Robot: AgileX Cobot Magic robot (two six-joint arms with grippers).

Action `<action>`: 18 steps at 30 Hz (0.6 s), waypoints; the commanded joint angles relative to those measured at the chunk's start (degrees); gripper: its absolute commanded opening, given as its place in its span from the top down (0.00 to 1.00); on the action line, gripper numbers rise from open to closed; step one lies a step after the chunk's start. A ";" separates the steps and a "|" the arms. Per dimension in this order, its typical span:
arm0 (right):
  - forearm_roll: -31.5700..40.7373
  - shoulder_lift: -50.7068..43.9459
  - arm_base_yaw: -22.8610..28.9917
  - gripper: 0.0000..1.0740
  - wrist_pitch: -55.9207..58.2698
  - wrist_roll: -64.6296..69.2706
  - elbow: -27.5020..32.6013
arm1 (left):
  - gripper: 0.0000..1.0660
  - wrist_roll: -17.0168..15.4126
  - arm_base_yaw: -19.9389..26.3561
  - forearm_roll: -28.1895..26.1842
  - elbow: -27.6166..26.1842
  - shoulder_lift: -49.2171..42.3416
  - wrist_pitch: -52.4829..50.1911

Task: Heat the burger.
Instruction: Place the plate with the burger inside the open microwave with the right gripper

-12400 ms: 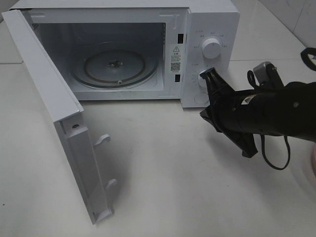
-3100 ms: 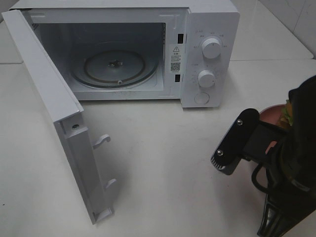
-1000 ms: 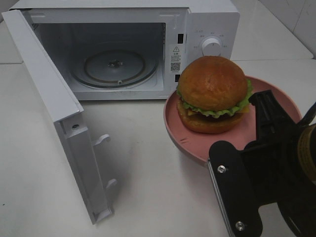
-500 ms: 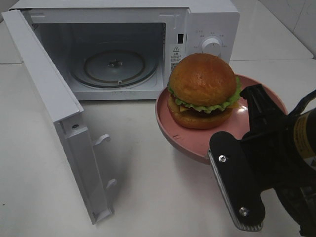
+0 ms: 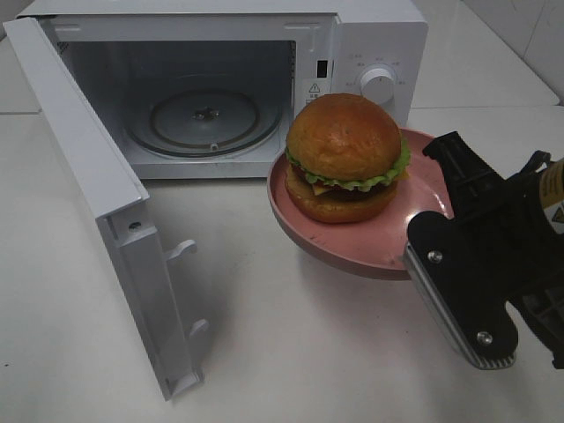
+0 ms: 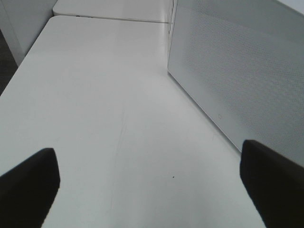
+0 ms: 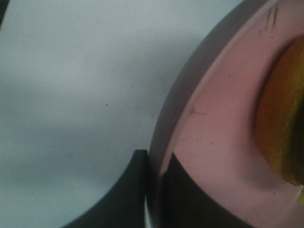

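Carrying the burger (image 5: pixel 345 154) upright on a pink plate (image 5: pixel 388 240), seemingly clear of the white table (image 5: pixel 291 352) and just in front of the open microwave (image 5: pixel 374 40), at its control-panel side.

Pinched by the right gripper (image 7: pixel 153 164) at the plate's rim on the side away from the oven, jaws closed down thin on the edge, one finger above and one below. No contact with the burger itself.

Seated on the plate's far-left part as seen from the high camera, so away from the grip and on the side nearest the oven mouth.

From the grip, leftward and farther back to the glass turntable (image 5: pixel 204 115), with the cavity bare and the door (image 5: pixel 97 189) standing wide on the left, out of the path.

Probably calls for a level slide left and inward, burger end first, minding the tall bun under the cavity's upper lip and the load hanging off one rim.

Plainly the nearer arm, the right. Left gripper (image 6: pixel 151 187) spread fully wide with nothing between its fingers, over bare table beside a white perforated panel (image 6: pixel 237 71), out of the high camera's view.
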 commanded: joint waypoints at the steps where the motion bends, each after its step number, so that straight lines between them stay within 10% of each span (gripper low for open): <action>1: 2.75 -0.63 -2.35 1.00 -4.41 -7.10 -0.23 | 0.08 -0.34 -0.17 -0.17 0.23 -1.38 -0.46; 18: 30.54 -0.11 -13.35 1.00 -10.66 -49.50 -0.23 | 0.08 -0.34 -0.17 -0.17 0.23 -1.38 -0.46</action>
